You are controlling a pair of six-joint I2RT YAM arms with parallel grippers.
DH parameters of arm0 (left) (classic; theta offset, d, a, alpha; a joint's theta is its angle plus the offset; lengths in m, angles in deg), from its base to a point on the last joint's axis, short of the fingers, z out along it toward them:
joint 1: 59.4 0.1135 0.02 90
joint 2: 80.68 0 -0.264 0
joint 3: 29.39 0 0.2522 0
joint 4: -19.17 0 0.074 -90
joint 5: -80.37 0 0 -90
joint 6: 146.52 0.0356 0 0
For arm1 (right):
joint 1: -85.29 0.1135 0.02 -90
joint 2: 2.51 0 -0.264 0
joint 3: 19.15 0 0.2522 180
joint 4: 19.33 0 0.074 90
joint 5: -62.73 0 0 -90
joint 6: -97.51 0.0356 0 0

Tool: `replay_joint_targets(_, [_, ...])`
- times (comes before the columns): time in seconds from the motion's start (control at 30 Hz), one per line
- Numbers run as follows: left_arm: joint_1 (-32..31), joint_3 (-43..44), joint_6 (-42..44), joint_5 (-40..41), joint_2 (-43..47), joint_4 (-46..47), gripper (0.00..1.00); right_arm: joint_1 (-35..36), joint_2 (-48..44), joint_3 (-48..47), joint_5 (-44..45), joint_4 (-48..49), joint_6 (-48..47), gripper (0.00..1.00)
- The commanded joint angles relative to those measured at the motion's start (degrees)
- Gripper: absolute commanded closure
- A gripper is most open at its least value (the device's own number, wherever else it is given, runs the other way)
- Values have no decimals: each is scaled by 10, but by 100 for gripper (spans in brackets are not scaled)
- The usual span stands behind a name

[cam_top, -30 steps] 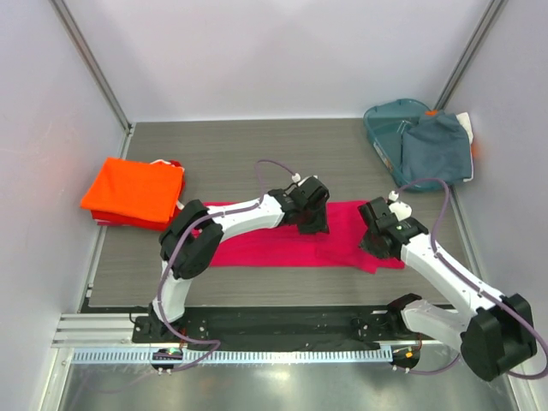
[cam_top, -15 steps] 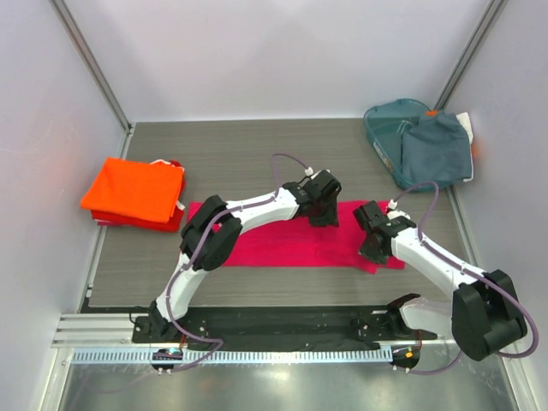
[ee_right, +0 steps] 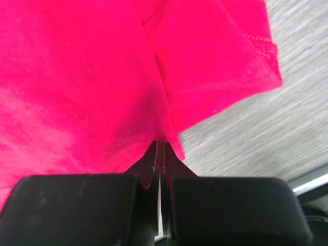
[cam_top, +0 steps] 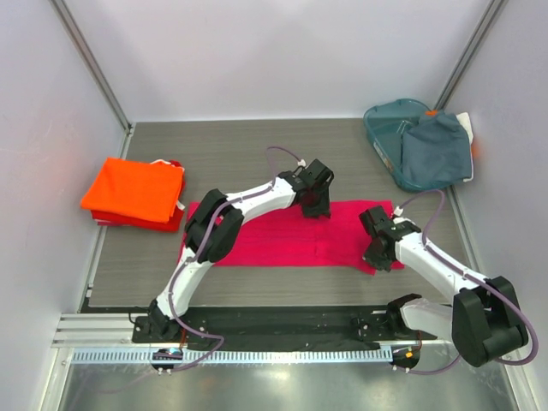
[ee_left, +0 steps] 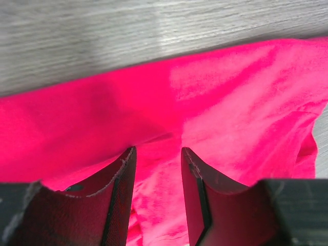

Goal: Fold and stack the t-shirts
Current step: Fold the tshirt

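Magenta t-shirt [cam_top: 274,240] lies as flat strip across middle of table [cam_top: 240,154]. Right gripper [cam_top: 377,257] clenched on its near right corner (cloth pinched to a point at the tips). Left gripper [cam_top: 315,210] at far edge, jaws parted, tips down on cloth. Orange t-shirt [cam_top: 133,190] folded at left. Grey-blue t-shirt [cam_top: 437,154] drapes over teal basket [cam_top: 381,128], far right.

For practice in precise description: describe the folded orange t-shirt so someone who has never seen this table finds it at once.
Start at the grey wood-grain table and go to its left edge, beside the wall. There lies the orange t-shirt, folded to a neat rectangle on a red layer. Unlike the magenta t-shirt spread out mid-table, it is compact and bright orange.
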Motion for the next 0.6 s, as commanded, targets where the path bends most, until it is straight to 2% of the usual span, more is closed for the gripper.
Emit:
replay_joint_targets(0.0, [4,9,30,-18,23,-4,58,-1,-14,-23,16,-31,18,99])
replay_joint_targets(0.13, [15,-13,58,-26,91,-11,57,-1,-36,-74,47,-58,-2,99])
replay_joint_targets(0.27, [37,-67,80,-13,176,-22,57,0,-53,-106,28,-44,-41,99])
replay_joint_targets(0.37, [65,-117,104,30,240,-55,62,2,-47,-126,13,-29,-70,99])
replay_joint_targets(0.4, [79,-131,108,76,254,-66,67,3,-47,-129,14,-26,-75,99])
replay_joint_targets(0.47, [94,-174,124,102,297,-82,71,3,-48,-134,12,-13,-88,99])
replay_joint_targets(0.5, [111,-190,126,120,309,-85,76,3,-47,-134,12,-9,-89,99])
replay_joint_targets(0.57, [129,-227,134,130,336,-92,79,3,-41,-132,7,2,-95,99])
